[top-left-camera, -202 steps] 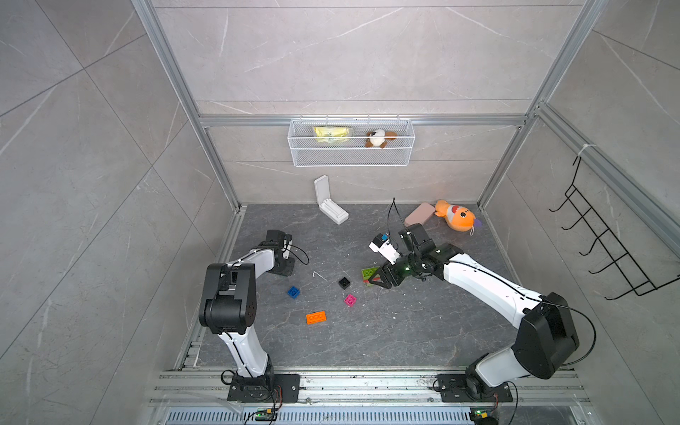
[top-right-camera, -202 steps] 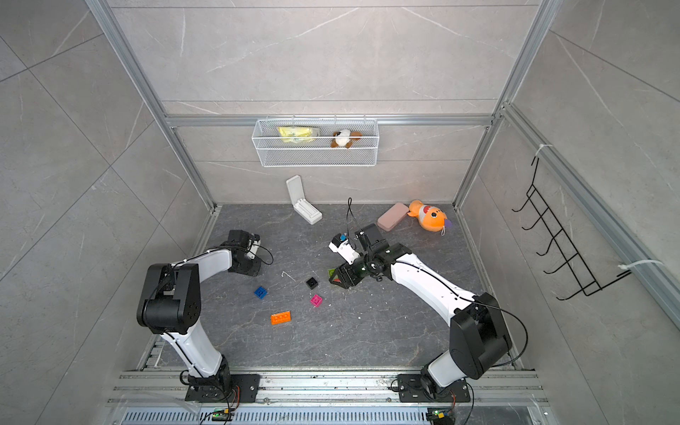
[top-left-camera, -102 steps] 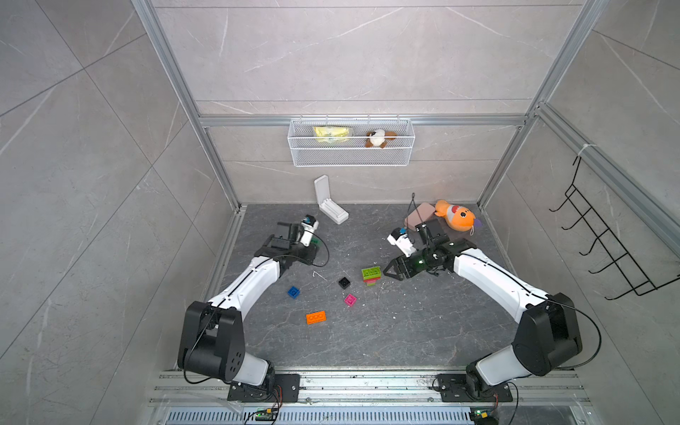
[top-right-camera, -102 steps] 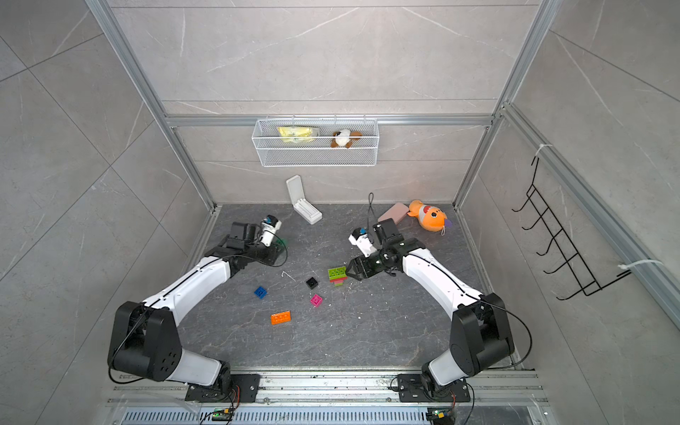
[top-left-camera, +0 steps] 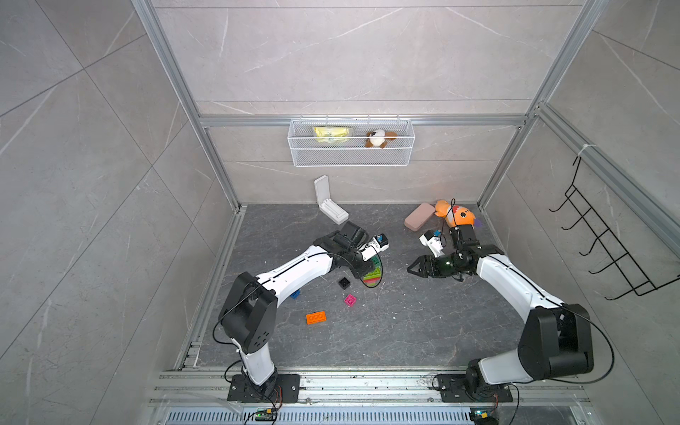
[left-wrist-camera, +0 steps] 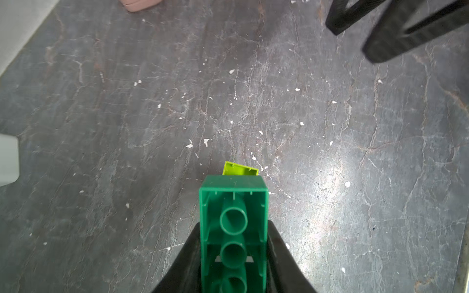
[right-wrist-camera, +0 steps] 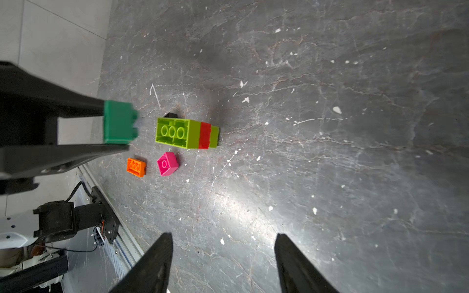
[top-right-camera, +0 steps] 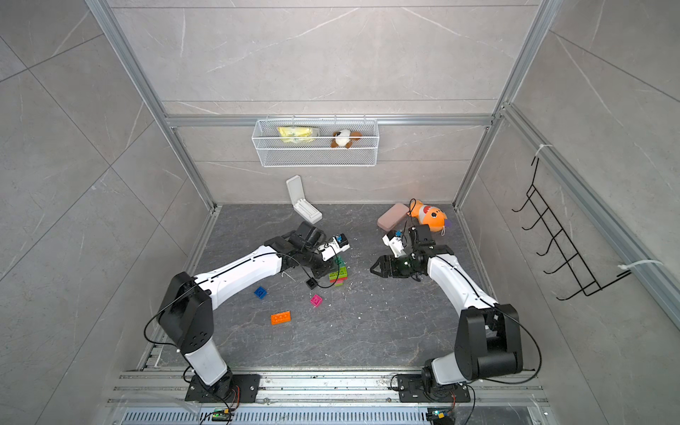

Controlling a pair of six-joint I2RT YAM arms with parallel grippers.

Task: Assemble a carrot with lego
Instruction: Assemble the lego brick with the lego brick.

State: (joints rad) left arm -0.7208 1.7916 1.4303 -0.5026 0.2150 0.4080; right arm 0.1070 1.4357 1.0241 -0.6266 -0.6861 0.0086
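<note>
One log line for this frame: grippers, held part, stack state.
left gripper: shut on green brick | right gripper: open, empty | lime-red stack: on floor, not held | loose: orange brick, pink brick

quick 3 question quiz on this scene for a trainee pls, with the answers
1. True or false: the left gripper is shut on a dark green brick.
2. In the right wrist view, what colour is the band between the lime parts of the brick stack? A blue, B red, C black.
3. How do the jaws of the right gripper stand, and what do they hold?

Key
1. True.
2. B.
3. Open, holding nothing.
</note>
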